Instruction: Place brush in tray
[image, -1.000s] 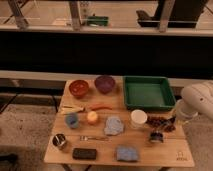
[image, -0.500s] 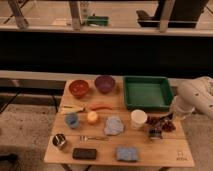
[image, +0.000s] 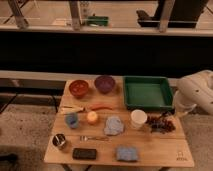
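The green tray (image: 147, 92) sits at the back right of the wooden table, with nothing in it. A dark, partly reddish cluster (image: 161, 123) lies in front of the tray, right of a white cup (image: 138, 118). It looks like a bunch of grapes. My white arm (image: 196, 91) reaches in from the right edge. The gripper (image: 175, 113) hangs at its lower left end, just right of and above that cluster, and is shut. I cannot tell whether it touches the brush.
A red bowl (image: 79, 88) and a purple bowl (image: 105, 83) stand left of the tray. Mid-table lie an orange ball (image: 92, 117), a grey cloth (image: 114, 125) and a slim utensil (image: 94, 138). A metal can (image: 60, 141), black block (image: 84, 153) and blue sponge (image: 127, 153) line the front.
The arm has shifted slightly left and up at the table's right edge. I cannot tell whether the brush has risen with it. Nothing else on the table has moved.
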